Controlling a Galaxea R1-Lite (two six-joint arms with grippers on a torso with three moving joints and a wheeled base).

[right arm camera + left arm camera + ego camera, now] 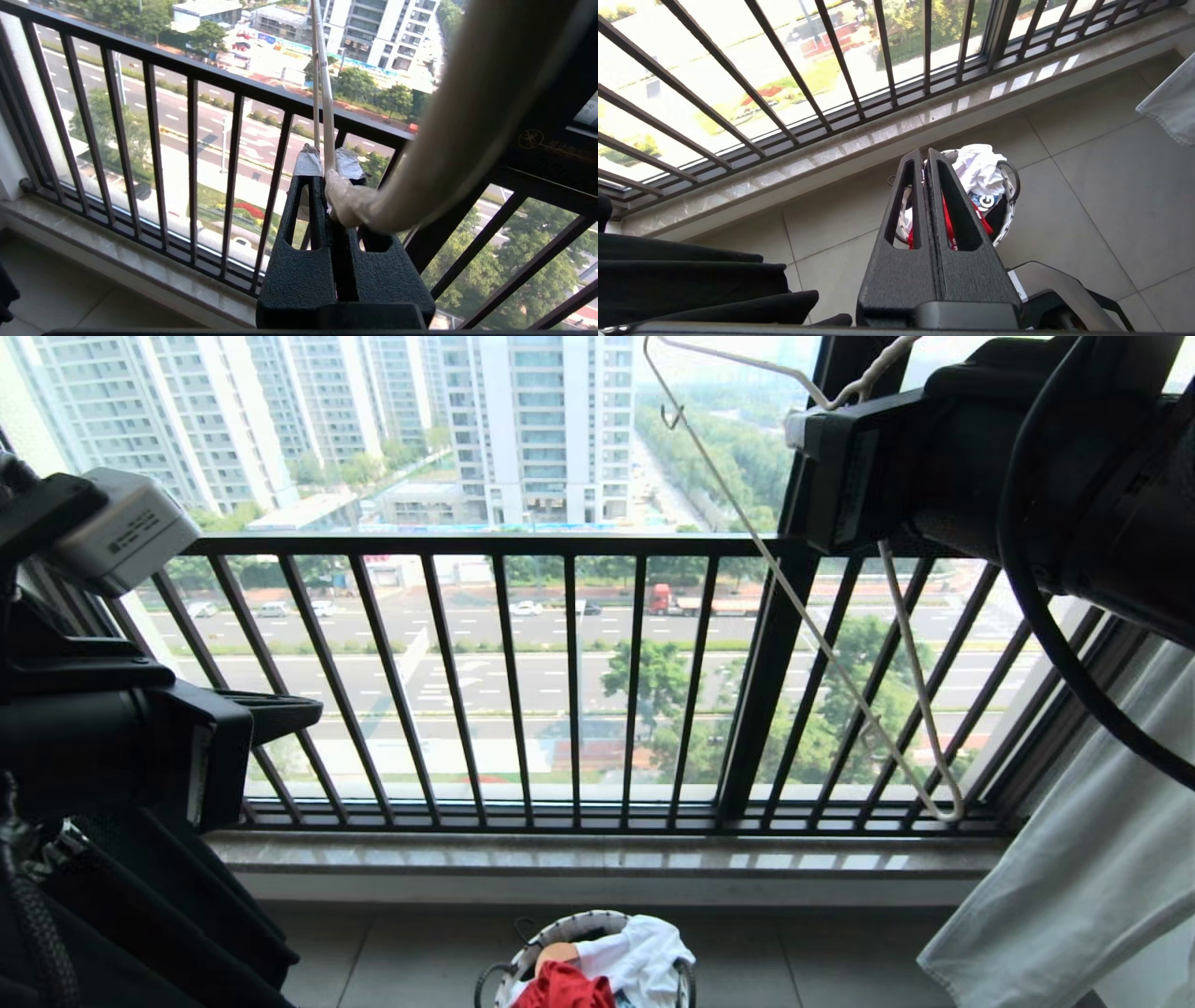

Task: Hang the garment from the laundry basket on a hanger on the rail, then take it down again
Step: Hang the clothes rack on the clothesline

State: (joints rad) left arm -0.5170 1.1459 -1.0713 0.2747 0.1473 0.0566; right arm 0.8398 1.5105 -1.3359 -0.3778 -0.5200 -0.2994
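The red garment (560, 987) lies bunched in the round white laundry basket (560, 924) on the floor, at the bottom of the head view. My right gripper (801, 429), raised at the upper right, is shut on the thin cream-white hanger (803, 607), which slants down in front of the balustrade. The right wrist view shows its wire (325, 93) pinched between that gripper's (329, 161) taped tips. My left gripper (303, 712) hangs at the left, shut and holding nothing. In its wrist view it (925, 156) stands above the basket (1009, 220), with the garment (984, 223) behind its fingers. The rail is out of view.
A black balustrade (579, 546) of vertical bars runs across the window above a stone sill (607, 859). A white T-shirt (644, 957) also fills the basket. Pale cloth (1074, 896) hangs at the right, dark fabric (168, 896) at the left.
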